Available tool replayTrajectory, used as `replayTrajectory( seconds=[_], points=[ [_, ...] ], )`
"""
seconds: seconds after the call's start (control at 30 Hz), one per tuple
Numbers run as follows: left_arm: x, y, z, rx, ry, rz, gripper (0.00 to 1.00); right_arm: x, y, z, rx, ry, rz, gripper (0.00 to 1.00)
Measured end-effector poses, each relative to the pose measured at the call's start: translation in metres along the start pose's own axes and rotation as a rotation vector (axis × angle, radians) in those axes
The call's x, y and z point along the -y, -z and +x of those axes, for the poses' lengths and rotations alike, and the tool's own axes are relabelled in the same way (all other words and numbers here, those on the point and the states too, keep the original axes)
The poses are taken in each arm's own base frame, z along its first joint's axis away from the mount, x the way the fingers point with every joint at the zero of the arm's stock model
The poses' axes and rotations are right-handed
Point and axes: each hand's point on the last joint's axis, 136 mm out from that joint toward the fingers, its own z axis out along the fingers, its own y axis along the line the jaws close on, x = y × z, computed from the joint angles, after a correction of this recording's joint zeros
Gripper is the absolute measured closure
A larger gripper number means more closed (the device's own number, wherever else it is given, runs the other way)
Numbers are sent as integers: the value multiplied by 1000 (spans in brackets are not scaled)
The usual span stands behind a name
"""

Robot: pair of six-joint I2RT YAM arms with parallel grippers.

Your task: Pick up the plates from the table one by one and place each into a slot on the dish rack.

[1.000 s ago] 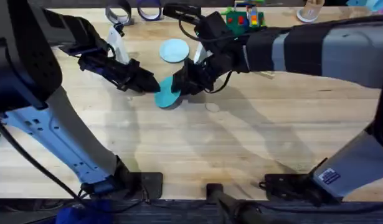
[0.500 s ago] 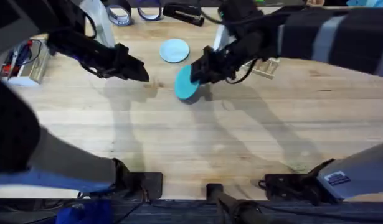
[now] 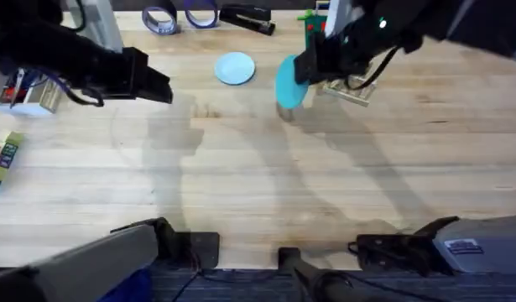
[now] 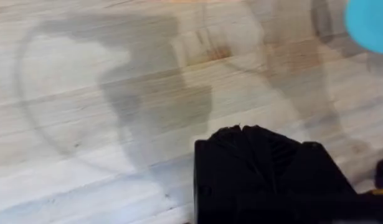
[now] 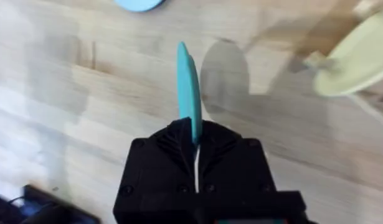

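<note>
One teal plate (image 5: 189, 87) pinched on edge in right hand (image 5: 195, 146), no legible writing

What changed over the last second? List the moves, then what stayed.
The right gripper, shut on the teal plate, carried it up off the table and rightward toward the dish rack. The left gripper drew back to the left, away from the plate. The light-blue plate stayed flat where it lay.
</note>
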Motion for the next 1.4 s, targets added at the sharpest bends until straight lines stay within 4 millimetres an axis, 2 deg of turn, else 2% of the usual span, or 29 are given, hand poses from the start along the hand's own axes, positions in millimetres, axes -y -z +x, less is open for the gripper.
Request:
replayTrajectory(
  seconds=[0.3,0.37,0.47,0.53,0.57,0.6,1.03,1.2,1.4],
  points=[
    [-14,27,7,55,57,-175,956,23,36,-29,89,87,199,971],
    [-15,31,8,65,60,-196,907,26,43,-37,120,93,231,970],
    [-15,34,8,73,64,-209,459,28,51,-47,156,103,260,971],
    [-17,35,9,70,68,-217,127,28,55,-51,171,105,270,971],
    [-17,35,9,71,74,-218,42,28,56,-52,176,105,273,971],
    [-17,35,9,71,75,-221,16,28,57,-53,180,106,276,970],
    [-18,35,9,73,74,-225,6,30,60,-56,188,126,292,972],
    [-18,35,9,73,75,-225,6,39,66,-55,204,15,339,971],
    [-18,35,9,73,75,-225,7,51,90,-55,236,-139,420,971]
  ],
)
